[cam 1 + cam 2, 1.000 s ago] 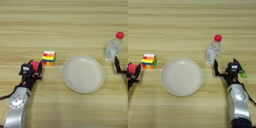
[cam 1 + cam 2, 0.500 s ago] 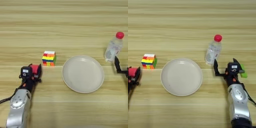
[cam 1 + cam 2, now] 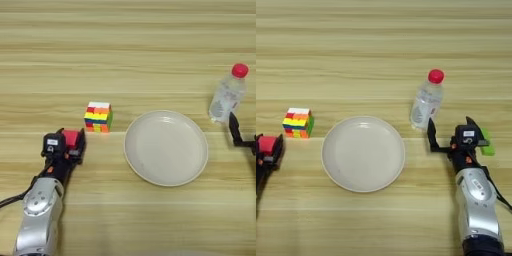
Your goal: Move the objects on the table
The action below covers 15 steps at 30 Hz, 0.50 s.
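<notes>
Trouble for you sits beside the plate (image 3: 363,153): left gripper (image 3: 64,145) is letting go of the red cube (image 3: 71,137), while right gripper (image 3: 453,135), jaws spread empty, could topple the bottle (image 3: 426,100).

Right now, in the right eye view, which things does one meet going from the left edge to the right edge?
Small red cube in the left gripper → multicoloured striped puzzle cube → wide round cream plate → clear plastic bottle with red cap → right gripper → small flat green block.

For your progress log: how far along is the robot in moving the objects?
The red cube has just been set down; the plate is bare. The left end effector is releasing the red cube. The right end effector is open, between bottle and green block, both left.
</notes>
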Each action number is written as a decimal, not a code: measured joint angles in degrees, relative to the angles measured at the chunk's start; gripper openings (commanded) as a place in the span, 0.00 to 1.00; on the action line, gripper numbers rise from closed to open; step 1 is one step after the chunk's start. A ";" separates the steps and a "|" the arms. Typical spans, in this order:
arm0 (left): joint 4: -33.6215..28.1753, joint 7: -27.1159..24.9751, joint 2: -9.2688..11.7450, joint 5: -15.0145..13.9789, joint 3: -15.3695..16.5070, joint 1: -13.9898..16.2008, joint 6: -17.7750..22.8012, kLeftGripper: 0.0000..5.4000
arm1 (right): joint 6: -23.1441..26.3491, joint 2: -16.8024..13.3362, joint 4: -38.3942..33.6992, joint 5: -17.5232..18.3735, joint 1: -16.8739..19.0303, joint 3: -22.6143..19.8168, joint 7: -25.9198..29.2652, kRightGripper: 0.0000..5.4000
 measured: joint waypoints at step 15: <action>-2.09 0.15 0.03 0.16 -0.48 0.39 -0.64 0.89 | -0.01 0.00 0.02 0.00 0.00 0.00 0.00 1.00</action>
